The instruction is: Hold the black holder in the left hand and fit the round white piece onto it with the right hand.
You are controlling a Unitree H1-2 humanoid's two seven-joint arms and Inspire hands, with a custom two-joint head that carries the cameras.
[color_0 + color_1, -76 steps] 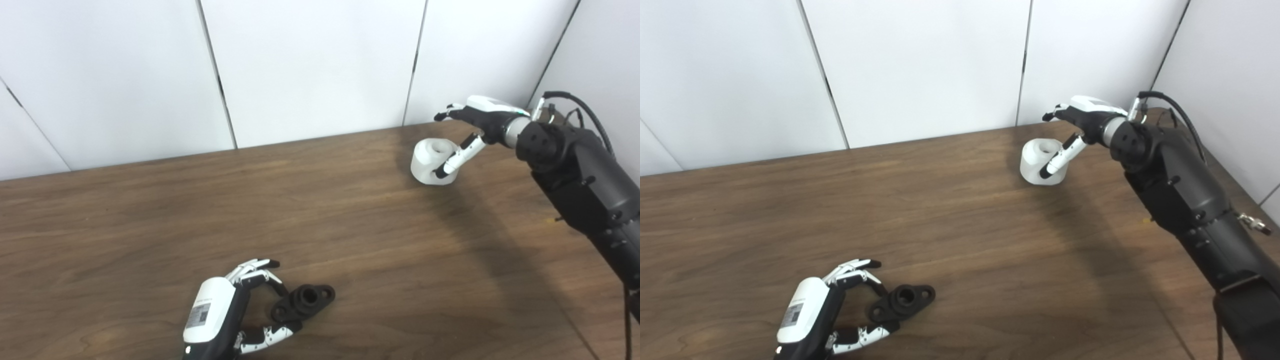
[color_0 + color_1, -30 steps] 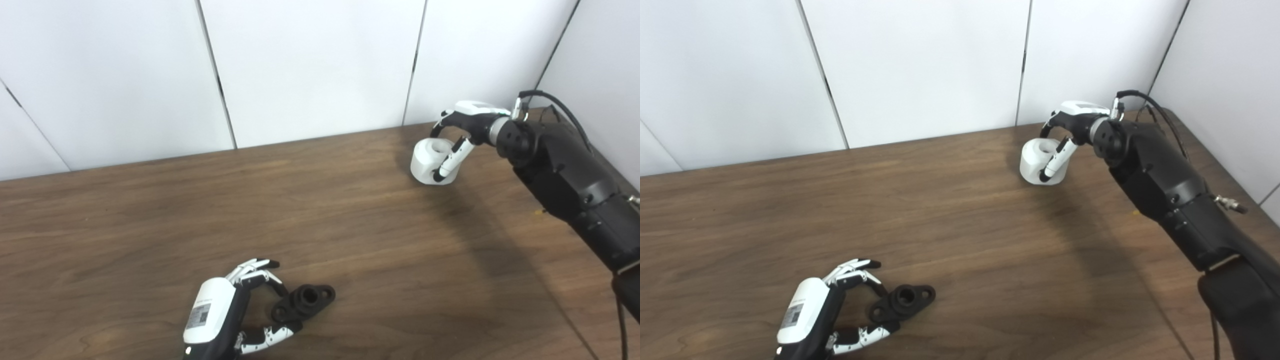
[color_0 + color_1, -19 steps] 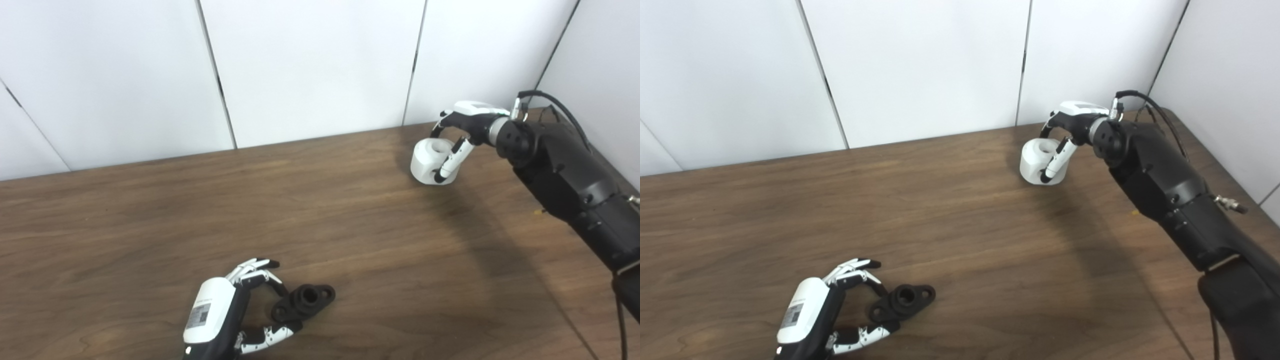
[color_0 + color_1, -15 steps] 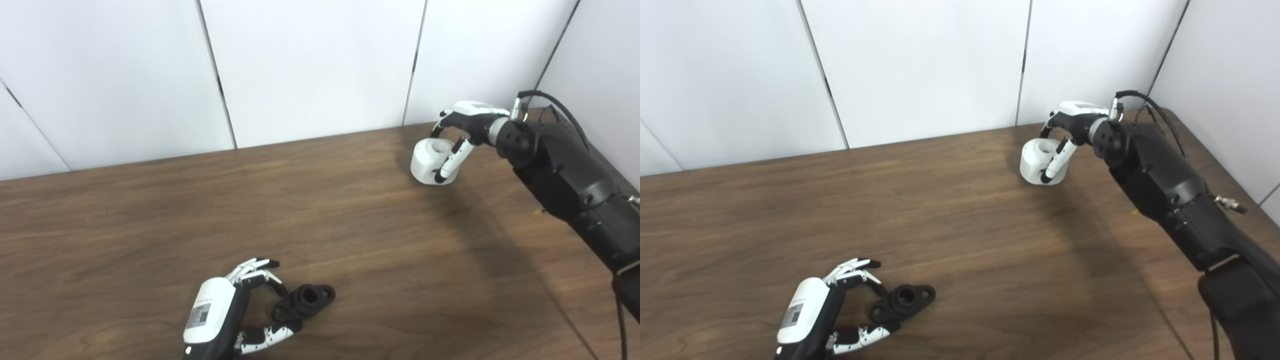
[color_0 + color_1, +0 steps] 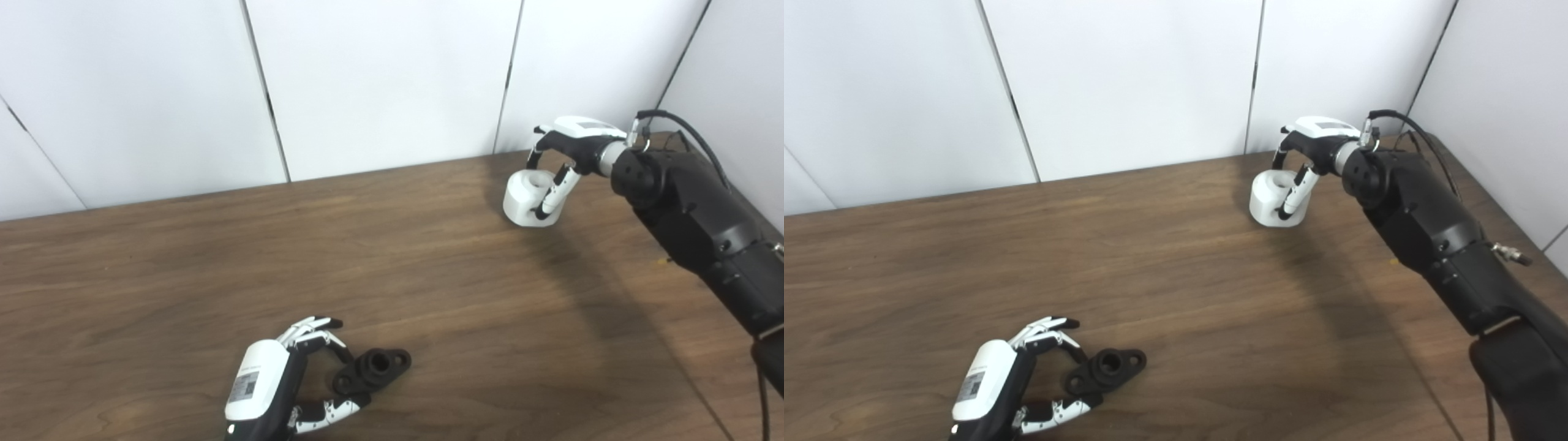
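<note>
The black holder (image 5: 372, 370) lies flat on the wooden table (image 5: 429, 294) near the front. My left hand (image 5: 272, 380) is at its left end, with a curled finger above and the thumb below pinching that end; the other fingers (image 5: 309, 326) stretch out over the table. At the far right, the round white piece (image 5: 525, 199) stands on the table. My right hand (image 5: 566, 153) comes over it from the right, fingers curled behind it and the thumb (image 5: 554, 195) pressed on its near side.
White wall panels (image 5: 380, 79) close off the table's back edge and the right side. A black cable (image 5: 686, 125) loops off my right forearm (image 5: 692, 214) near the right wall. Bare wood lies between the two hands.
My right hand has gone from open beside the white piece to curled around it, and its wrist has risen slightly in the last half second. The left hand and holder have not moved.
</note>
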